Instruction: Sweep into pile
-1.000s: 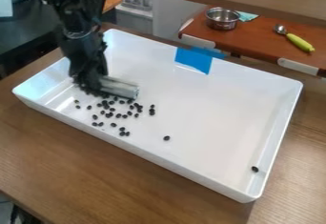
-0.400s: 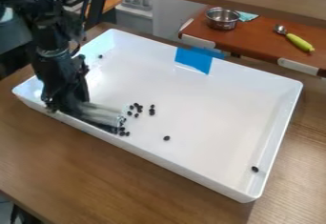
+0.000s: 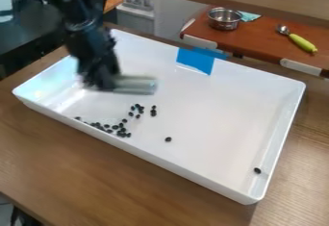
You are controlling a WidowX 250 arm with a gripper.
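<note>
My end effector (image 3: 105,82) is closed on the end of a pale tube (image 3: 136,85), which sticks out toward the middle of the white tray (image 3: 212,119); most of the black beans (image 3: 120,129) lie in a messy line by the tray's near long edge, toward its left corner; a small bunch (image 3: 139,109) sits farther in, one loose bean (image 3: 168,139) is nearer the middle, and a far-off bean (image 3: 257,170) is close to the near right corner; I think I should put the tube down behind the small bunch, low and flat, then pull slowly to the near edge so the beans don't hop or roll past its end; I should stop short of the wall; the two strays will likely need their own sweeps; I can't read any words on the blue tape (image 3: 195,60).
</note>
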